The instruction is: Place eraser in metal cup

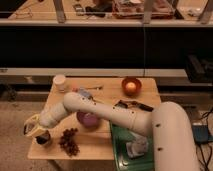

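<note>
My gripper [33, 128] hangs over the front left corner of the wooden table [100, 145], at the end of the white arm that reaches across from the right. Its fingers look shut, and I cannot make out anything between them. Just below and to the right of the gripper stands a small dark round thing [43, 139], which seems to be the metal cup. The eraser does not show anywhere; it may be hidden by the gripper or the cup.
A purple bowl [89, 120] sits under the arm, with a bunch of dark grapes [69, 140] in front of it. At the back are a white cup [60, 82], a blue-grey block [83, 93] and an orange bowl [131, 86]. A green tray [120, 140] lies on the right.
</note>
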`<state>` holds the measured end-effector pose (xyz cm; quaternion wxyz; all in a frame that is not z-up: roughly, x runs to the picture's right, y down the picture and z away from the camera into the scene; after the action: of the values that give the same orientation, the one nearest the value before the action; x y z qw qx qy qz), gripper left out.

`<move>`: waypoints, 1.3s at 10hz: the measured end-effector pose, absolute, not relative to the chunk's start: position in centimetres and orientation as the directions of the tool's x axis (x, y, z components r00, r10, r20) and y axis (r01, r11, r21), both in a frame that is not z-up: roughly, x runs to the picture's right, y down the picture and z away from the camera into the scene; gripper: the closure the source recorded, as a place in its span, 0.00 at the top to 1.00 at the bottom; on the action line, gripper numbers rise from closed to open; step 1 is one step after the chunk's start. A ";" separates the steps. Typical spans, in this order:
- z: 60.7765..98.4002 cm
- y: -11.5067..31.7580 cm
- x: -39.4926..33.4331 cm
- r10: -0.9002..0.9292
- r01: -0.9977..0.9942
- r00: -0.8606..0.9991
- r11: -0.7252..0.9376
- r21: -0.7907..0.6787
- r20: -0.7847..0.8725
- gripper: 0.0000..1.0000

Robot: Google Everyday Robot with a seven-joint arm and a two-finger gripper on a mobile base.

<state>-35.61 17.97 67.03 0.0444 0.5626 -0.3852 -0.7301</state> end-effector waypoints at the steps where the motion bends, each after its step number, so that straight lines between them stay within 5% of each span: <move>1: 66.9 18.1 -35.9 -0.497 -0.375 -0.362 -0.697 0.611 -0.789 0.05; 5: 67.0 18.7 -36.6 -0.495 -0.405 -0.364 -0.679 0.613 -0.789 0.11; 11: 67.5 19.0 -36.4 -0.484 -0.419 -0.363 -0.678 0.604 -0.796 0.71; 13: 67.5 18.9 -36.1 -0.475 -0.407 -0.364 -0.692 0.596 -0.801 0.80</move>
<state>-36.06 18.94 67.45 0.0232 0.5632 -0.3914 -0.7273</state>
